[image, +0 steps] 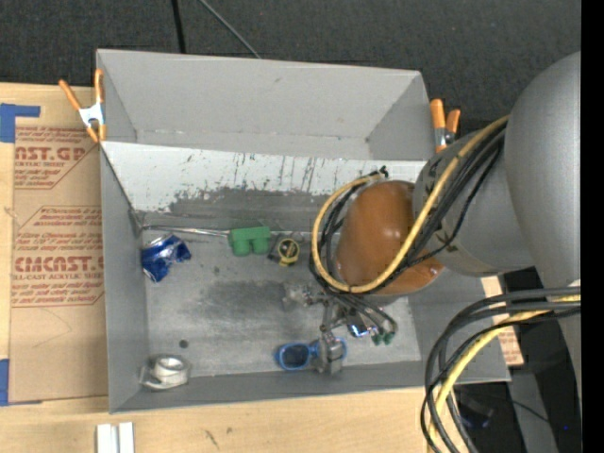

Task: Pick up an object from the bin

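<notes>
My gripper point(328, 336) hangs under the arm's orange cover, low over the bin's front right part. Right beside it on the left, a small blue ring-shaped thing point(296, 356) lies on the floor near the front wall, touching or nearly touching the gripper's tip. A small green and blue piece point(376, 332) lies just to its right. Behind the gripper, a small yellow and black round thing point(286, 250) lies next to a green block point(249, 241).
A crumpled blue thing point(162, 257) lies at the left wall and a silver ring point(166, 371) sits in the front left corner. The arm and its cables cover the bin's right side.
</notes>
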You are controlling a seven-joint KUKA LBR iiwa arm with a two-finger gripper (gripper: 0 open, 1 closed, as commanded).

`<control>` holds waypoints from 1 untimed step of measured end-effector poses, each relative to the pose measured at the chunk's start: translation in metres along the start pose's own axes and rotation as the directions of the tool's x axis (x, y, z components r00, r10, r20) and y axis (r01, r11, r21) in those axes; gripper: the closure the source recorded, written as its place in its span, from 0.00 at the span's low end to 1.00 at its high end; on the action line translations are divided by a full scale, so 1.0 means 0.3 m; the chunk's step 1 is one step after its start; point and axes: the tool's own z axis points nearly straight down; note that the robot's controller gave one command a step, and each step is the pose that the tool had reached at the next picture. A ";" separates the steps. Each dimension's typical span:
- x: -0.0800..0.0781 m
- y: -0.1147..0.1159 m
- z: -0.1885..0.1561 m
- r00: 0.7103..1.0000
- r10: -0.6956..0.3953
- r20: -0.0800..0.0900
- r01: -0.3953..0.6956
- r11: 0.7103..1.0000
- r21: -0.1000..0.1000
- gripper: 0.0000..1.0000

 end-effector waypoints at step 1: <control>0.007 -0.007 0.002 1.000 0.004 -0.005 -0.004 1.000 0.001 1.00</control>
